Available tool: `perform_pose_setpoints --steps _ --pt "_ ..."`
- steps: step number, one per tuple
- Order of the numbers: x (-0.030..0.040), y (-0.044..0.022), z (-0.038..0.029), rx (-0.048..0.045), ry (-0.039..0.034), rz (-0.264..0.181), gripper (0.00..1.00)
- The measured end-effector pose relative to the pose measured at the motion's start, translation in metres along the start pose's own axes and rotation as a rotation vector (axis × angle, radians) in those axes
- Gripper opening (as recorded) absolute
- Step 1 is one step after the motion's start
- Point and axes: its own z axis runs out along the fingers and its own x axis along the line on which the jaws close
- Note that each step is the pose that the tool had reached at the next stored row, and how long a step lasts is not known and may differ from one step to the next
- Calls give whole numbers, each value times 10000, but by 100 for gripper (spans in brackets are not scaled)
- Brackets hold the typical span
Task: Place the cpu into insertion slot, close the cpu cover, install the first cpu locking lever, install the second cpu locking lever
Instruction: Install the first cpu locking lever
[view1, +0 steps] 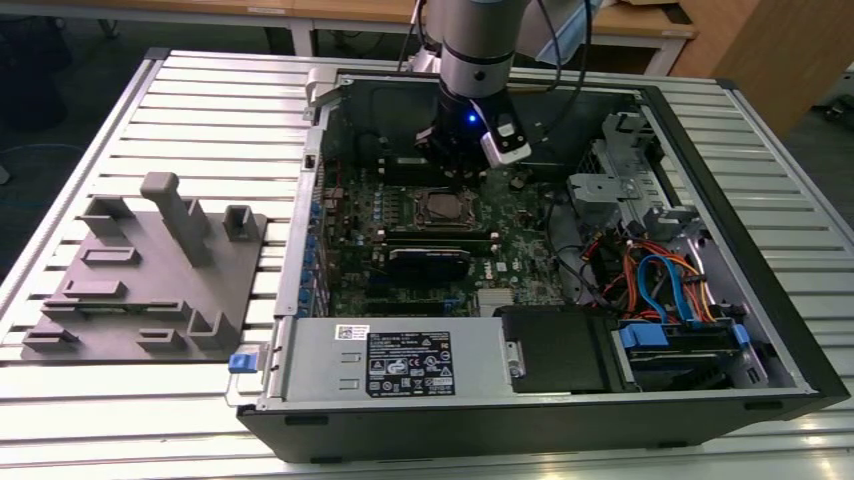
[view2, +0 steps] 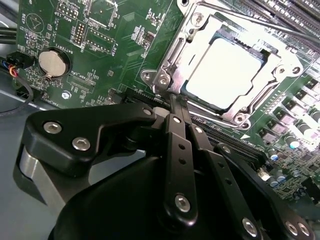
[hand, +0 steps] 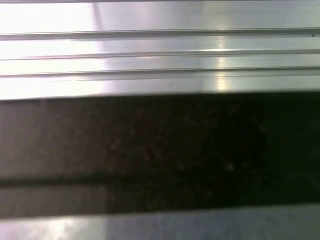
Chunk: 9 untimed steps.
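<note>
One hand (view2: 176, 102) fills the foreground of the second wrist view. It is built of black links with silver screw heads. Its two fingers (view2: 177, 150) are drawn together at the tips, and nothing is visible between them.

Just beyond those tips lies one cpu (view2: 225, 70), a flat square with a pale metal top that glares white. It sits in the one insertion slot (view2: 245, 45), whose dark edge shows along the chip's far side. One cpu cover (view2: 172, 67), a thin silvery frame with a cut-out middle, lies around the chip. One thin rod (view2: 270, 22) runs past the far side of the slot; I cannot tell whether it is latched.

Beside the hand, one round silver coin cell (view2: 52, 62) sits on the green board (view2: 125, 30).

In the exterior view the hand (view1: 461, 160) hangs inside one open computer case (view1: 787, 330) on the ribbed metal bench (view1: 200, 110). The arm's body hides part of the case's far wall. One grey block with pegs (view1: 134, 300) lies well apart.

The first wrist view gives shiny ridged strips and a dark band that I cannot identify.
</note>
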Motion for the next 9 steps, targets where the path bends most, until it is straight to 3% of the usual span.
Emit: perform_pose_setpoints --steps 5,9 --pt "1 -3 18 154 -7 -6 10" --pt "1 -3 20 168 -8 -7 10"
